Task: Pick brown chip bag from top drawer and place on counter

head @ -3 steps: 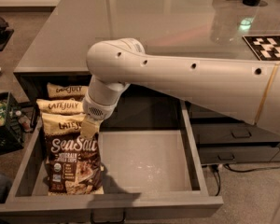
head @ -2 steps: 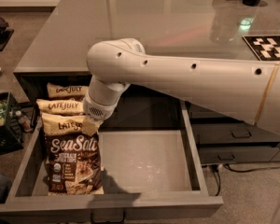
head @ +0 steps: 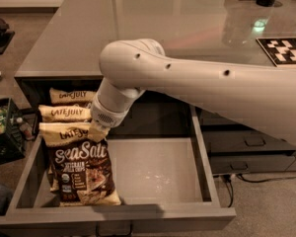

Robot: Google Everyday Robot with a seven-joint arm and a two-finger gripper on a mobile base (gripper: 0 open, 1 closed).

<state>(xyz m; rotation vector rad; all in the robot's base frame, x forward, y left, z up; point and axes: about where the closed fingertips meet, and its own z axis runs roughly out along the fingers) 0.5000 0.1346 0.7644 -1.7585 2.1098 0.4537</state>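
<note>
Tool (head: 97,130) at chip bag (head: 84,168) top edge

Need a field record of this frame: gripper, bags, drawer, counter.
gripper: gripper down inside the drawer, at the top edge of the front bag
target: brown chip bag held by its top edge in the gripper, at the picture's left
other bags: second bag and third bag behind it
top drawer: top drawer pulled open
counter: counter carries no bag; marker tag at its right
</note>
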